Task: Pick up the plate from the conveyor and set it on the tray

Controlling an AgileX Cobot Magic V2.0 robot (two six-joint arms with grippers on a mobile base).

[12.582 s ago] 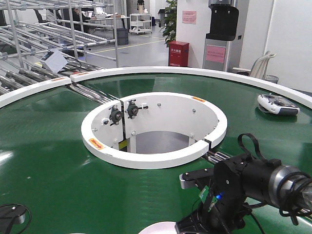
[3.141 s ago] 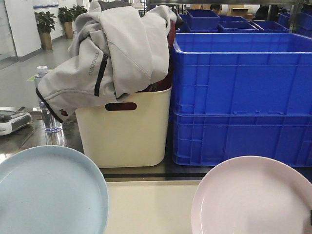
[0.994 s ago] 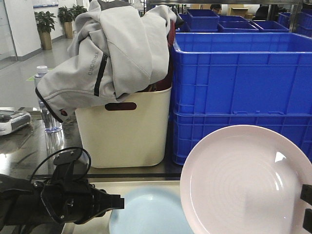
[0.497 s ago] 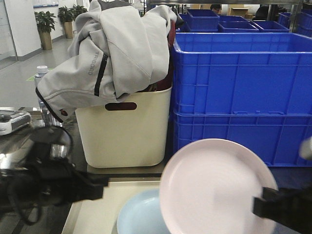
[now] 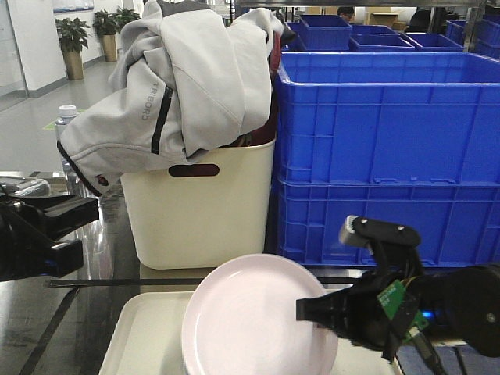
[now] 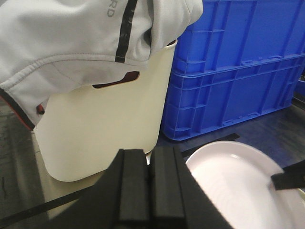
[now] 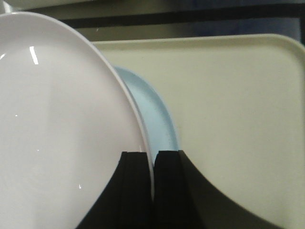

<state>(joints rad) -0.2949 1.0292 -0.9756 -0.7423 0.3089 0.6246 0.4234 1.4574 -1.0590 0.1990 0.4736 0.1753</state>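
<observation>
1. The pink plate (image 5: 254, 316) is held tilted above the near middle of the tray (image 5: 144, 336), its far rim raised and its face turned toward the front camera.
2. The right claw (image 7: 143, 160) grips the plate by its rim: in the right wrist view the two black fingers (image 7: 131, 181) are nearly closed, with the thin edge of the plate running between them.
3. Under the pink plate lies a pale blue plate (image 7: 155, 119), flat on the tray; only a crescent of it shows past the pink rim.
4. The tray is cream with rounded corners, and sits at the near edge of a dark, shiny worktop (image 5: 94, 266). Its bare floor shows to the left of the plates in the front view.
5. The left claw (image 6: 148, 164) hangs over the left side of the worktop, apart from the plate. Its fingers (image 6: 131, 191) are pressed together with nothing between them.
6. Behind the tray, toward the back of the worktop, stands a tall cream tub (image 5: 199, 207) with a handle slot; a grey jacket (image 5: 180, 78) is heaped in it and spills over its left side.
7. Just beside the tub on the right are stacked blue crates (image 5: 383, 156).
8. A clear water bottle (image 5: 70, 125) stands near the left edge, behind the jacket's sleeve.
</observation>
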